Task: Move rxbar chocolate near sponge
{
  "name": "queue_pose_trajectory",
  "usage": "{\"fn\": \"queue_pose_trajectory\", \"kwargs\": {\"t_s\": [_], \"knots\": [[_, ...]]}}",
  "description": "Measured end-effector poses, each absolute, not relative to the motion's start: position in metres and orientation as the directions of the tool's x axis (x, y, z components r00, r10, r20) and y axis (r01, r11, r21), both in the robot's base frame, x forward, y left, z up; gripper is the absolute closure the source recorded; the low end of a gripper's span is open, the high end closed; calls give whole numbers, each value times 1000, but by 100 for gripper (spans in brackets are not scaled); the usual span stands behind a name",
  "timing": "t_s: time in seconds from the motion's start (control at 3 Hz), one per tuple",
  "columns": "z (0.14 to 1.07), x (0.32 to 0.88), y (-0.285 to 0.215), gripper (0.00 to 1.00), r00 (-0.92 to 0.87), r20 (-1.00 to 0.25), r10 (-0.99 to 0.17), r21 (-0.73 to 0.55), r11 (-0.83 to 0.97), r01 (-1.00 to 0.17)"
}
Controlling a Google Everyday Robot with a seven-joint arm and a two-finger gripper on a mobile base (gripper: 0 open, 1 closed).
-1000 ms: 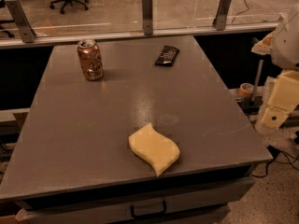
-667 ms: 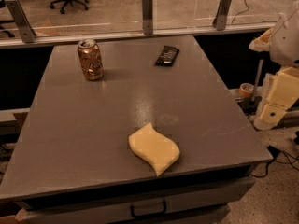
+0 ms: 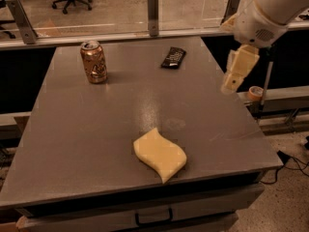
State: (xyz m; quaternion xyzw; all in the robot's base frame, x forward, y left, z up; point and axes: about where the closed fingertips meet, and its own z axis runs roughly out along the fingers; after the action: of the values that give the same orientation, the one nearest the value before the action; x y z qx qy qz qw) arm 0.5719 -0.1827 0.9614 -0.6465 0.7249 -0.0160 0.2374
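The rxbar chocolate [image 3: 173, 57] is a small black wrapper lying flat at the far right of the grey table [image 3: 87, 129]. The pale yellow sponge [image 3: 160, 153] with wavy edges lies near the table's front edge, well apart from the bar. My gripper [image 3: 231, 83] hangs from the white arm at the right, above the table's right edge, to the right of the bar and a little nearer to the front than it. It holds nothing.
A copper-brown soda can [image 3: 94, 62] stands upright at the far left of the table. A glass partition with metal posts [image 3: 153, 13] runs behind the table. A drawer handle [image 3: 153, 218] sits below the front edge. Office chairs stand on the floor beyond.
The arm has swung in from the right side; the gripper is now over the table's right edge. The bar, sponge and can have not moved.
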Motion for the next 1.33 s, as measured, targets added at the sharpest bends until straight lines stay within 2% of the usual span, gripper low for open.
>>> {"fn": "queue_pose_trajectory", "kwargs": {"t_s": [0.33,0.67,1.0,1.33], "knots": [[960,648,-156,0,-13,-417,-909,-364,180,-914],[959,648,-155,0,-14,-416,-909,-362,179,-915],[946,659,-160,0,-58,-471,-880,-338,241,-910],[925,695,-159,0,-85,-557,-826,-312,303,-901]]}}
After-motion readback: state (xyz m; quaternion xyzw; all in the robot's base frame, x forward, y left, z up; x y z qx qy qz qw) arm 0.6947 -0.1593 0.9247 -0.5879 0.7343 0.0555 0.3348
